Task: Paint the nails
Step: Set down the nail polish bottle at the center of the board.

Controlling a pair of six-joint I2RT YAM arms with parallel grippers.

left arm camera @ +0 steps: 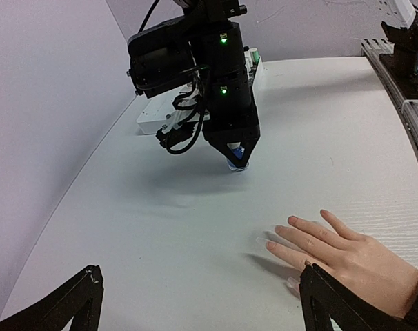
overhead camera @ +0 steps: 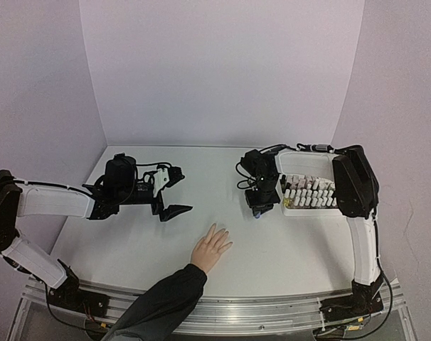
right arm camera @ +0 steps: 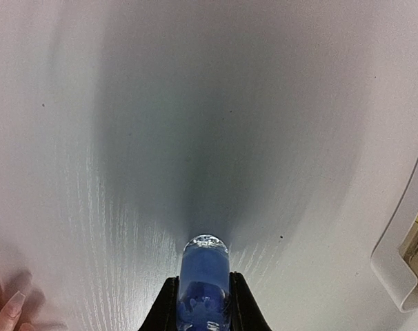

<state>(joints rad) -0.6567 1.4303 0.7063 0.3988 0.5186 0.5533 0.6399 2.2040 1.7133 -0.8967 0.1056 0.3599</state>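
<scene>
A light-skinned hand (overhead camera: 212, 246) with a dark sleeve lies flat, fingers spread, on the white table near the front. Its nails (left arm camera: 279, 229) look bare and pinkish; one fingertip nail (right arm camera: 14, 300) shows at the lower left of the right wrist view. My right gripper (overhead camera: 259, 206) points down, beyond the fingertips and to their right, shut on a small bottle of blue polish (right arm camera: 204, 265) whose rounded end nearly touches the table. My left gripper (overhead camera: 174, 193) hovers wide open, left of the hand, with nothing between its fingers (left arm camera: 319, 293).
A white tray (overhead camera: 304, 160) holding several small polish bottles stands at the right, close behind the right gripper; its corner (right arm camera: 402, 269) shows in the right wrist view. Pale backdrop walls enclose the table on three sides.
</scene>
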